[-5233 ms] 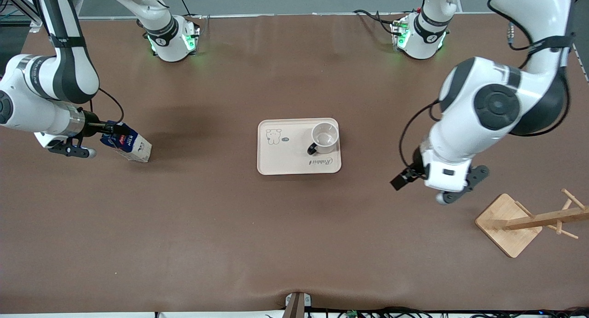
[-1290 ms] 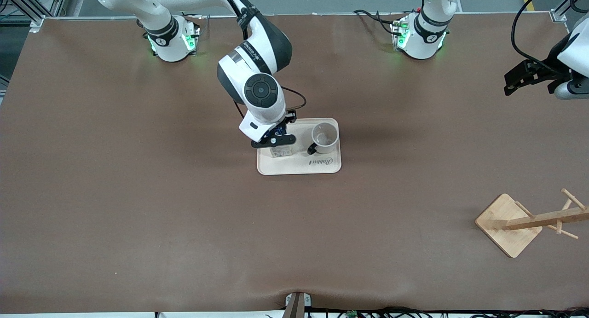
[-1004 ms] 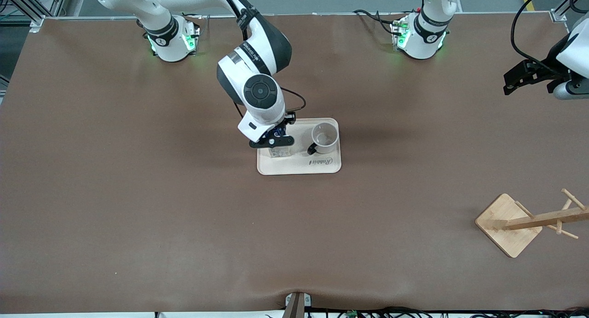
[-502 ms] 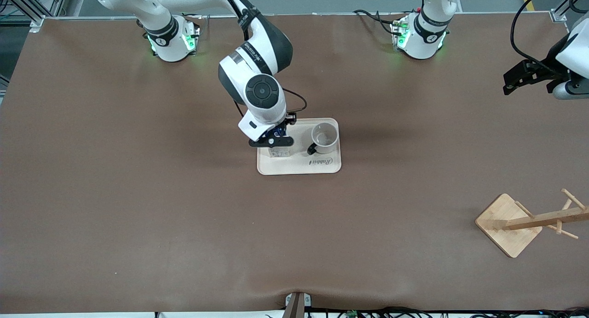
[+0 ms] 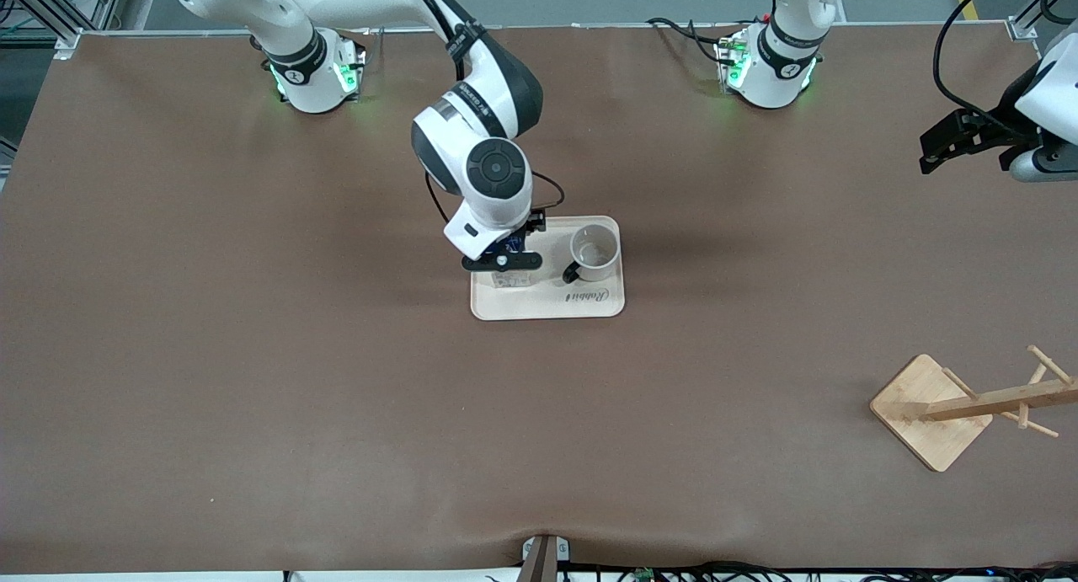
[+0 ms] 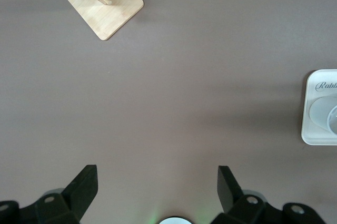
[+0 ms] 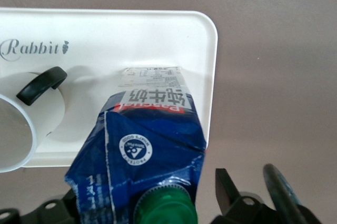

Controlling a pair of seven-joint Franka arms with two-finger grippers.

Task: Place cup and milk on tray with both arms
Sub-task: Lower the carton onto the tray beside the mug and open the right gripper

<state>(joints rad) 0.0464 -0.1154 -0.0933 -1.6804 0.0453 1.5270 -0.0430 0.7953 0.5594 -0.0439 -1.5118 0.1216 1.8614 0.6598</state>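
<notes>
Front view, read from the lower edge upward. A wooden rack (image 5: 931, 412) lay low in the frame, toward the left arm's end of the table, well apart from everything else.

At mid-frame the tray (image 5: 547, 306) was shown with both task items on it. The milk (image 5: 510, 277) stood on the half toward the right arm's end, its base close to the tray's rim there, as was confirmed in the right wrist view. The cup (image 5: 595, 252) stood upright beside it, toward the left arm's end, with its handle turned toward the carton.

The right gripper (image 5: 503, 260) was placed low over the milk, its fingers apart on either side of the creased blue top. A clear gap was seen at one finger; the other finger was largely hidden by the carton.

At the upper edge of the frame, at the left arm's end, the left gripper (image 6: 157, 174) was held over bare table with its fingers wide apart; that arm was judged to be waiting.

Hazard, as judged: if the right gripper were lifted off at a slant, the carton's top could be caught by the nearer finger. The milk might then be tipped against the cup or over the nearby rim. A straight vertical withdrawal was indicated.
</notes>
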